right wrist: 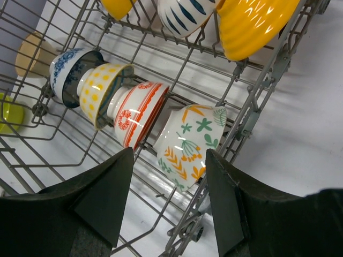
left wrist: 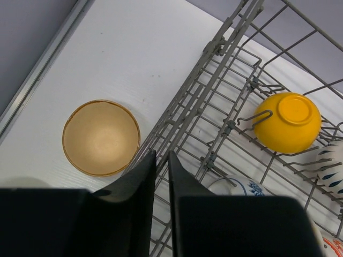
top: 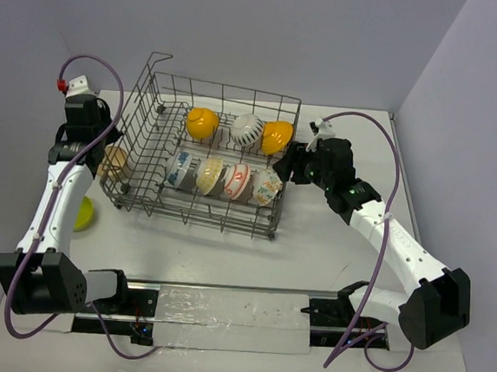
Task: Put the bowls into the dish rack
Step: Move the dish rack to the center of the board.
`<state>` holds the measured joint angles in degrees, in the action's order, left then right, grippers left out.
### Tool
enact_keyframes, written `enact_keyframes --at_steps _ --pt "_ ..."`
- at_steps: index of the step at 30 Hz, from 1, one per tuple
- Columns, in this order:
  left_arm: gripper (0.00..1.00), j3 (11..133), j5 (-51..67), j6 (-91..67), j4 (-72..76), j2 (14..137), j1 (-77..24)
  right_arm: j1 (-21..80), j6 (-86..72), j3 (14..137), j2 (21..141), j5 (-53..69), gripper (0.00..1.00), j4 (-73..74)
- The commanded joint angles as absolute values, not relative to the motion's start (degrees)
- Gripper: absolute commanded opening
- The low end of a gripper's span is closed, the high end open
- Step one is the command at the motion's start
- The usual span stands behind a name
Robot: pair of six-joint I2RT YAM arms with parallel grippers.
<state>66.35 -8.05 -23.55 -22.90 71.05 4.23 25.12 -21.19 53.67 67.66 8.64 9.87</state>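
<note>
Left gripper (left wrist: 162,155) fills the bottom of its wrist view. Fingers are pinched almost together with nothing between them, and it's hanging over the left wall of the dish rack (top: 143,142).

Tan bowl (left wrist: 101,137) sits mouth-up on the table (left wrist: 134,48), outside the rack and just beside that wall. Lime green bowl (top: 83,215) is also out on the table, nearer the bases, partly hidden behind your left arm (top: 60,196).

Right gripper (right wrist: 169,152) is spread wide and empty at the rack's right end, over the floral bowl (right wrist: 190,144). Can't tell whether a finger touches it.

Seven bowls are in the rack:
- **Front row**, standing on edge between tines, left to right: blue-patterned bowl (top: 178,169), yellow dotted bowl (top: 209,176), red-and-white bowl (top: 237,182), floral bowl.
- **Back row**, left to right: orange-yellow bowl (top: 202,123), white striped bowl (top: 246,130), second orange-yellow bowl (top: 277,136).

Left wrist view shows the first orange-yellow one tipped on the tines with its foot facing up.
</note>
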Motion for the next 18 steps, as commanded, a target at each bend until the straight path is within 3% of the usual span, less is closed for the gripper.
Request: enact_keyframes --at_steps 1,5,10,12,14,18 --pt "0.15 66.0 -2.1 -25.3 -26.6 73.1 -1.3 24.8 -20.8 54.6 67.1 8.3 0.64 8.9" --pt "0.04 66.2 -3.6 -24.3 -27.9 74.6 -3.5 24.8 -20.6 54.7 67.4 7.6 0.64 9.1" --pt "0.08 66.3 -5.1 -23.3 -28.5 75.2 -7.5 24.9 -20.3 54.8 68.0 7.6 0.64 9.1" --pt "0.16 66.5 -6.3 -23.0 -28.9 75.4 -8.5 24.8 -20.4 54.9 68.2 7.6 0.64 9.2" --pt "0.31 67.0 -7.9 -22.8 -29.3 75.1 -9.7 24.8 -20.3 54.9 68.4 7.8 0.64 9.1" --pt "0.37 67.0 -8.5 -21.7 -28.7 74.3 -10.1 24.8 -20.3 55.0 68.6 7.9 0.64 9.4"
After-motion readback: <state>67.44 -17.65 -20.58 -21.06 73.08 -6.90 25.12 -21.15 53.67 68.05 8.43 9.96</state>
